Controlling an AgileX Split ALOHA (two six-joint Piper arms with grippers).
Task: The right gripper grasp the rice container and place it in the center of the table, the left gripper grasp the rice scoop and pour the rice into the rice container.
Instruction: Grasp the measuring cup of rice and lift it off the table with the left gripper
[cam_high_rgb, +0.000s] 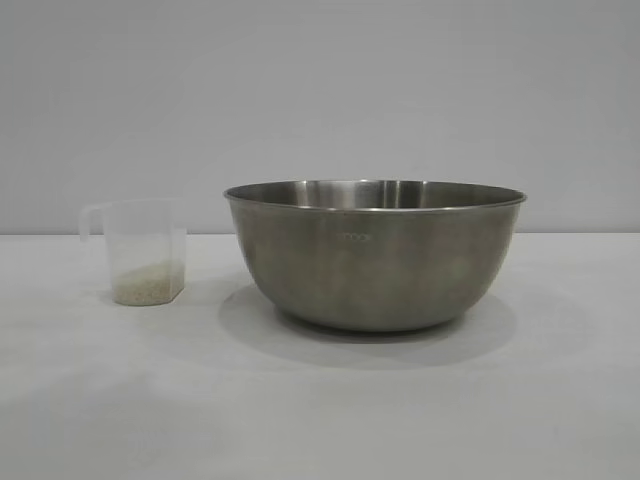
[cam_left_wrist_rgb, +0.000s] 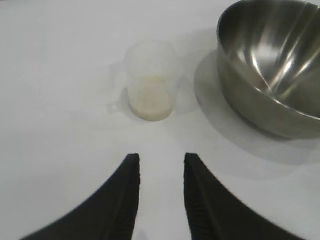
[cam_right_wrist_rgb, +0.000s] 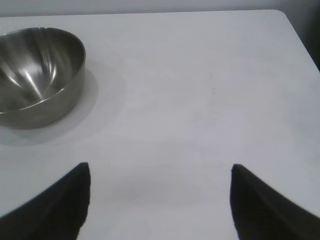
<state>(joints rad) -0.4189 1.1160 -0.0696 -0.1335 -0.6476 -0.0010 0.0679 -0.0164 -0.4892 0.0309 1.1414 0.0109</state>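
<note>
Plain white, smooth desk fills the foreground of the exterior view, bare up to the two things standing on it. Neither arm shows in that view.

On the wrist views, each arm's own black fingers come nearest. The left end effector hovers over the desk with its fingers narrowly parted and nothing between them – released, gripping nothing. Just beyond its tips stands the rice scoop, a small translucent plastic measuring cup, upright, with a shallow layer of off-white rice in its bottom. The right end effector hangs over an open stretch of desk with its fingers spread wide, also empty; the bowl lies well apart from it, off to one side.

Farther back in the exterior view, the rice scoop's handle sits at its upper rim on the side away from the bowl. Near it, not touching, stands the rice container – a large round brushed stainless-steel bowl with a thin rolled rim and a faint mark on its wall – upright around the middle of the desk. A plain grey wall closes the scene behind.
</note>
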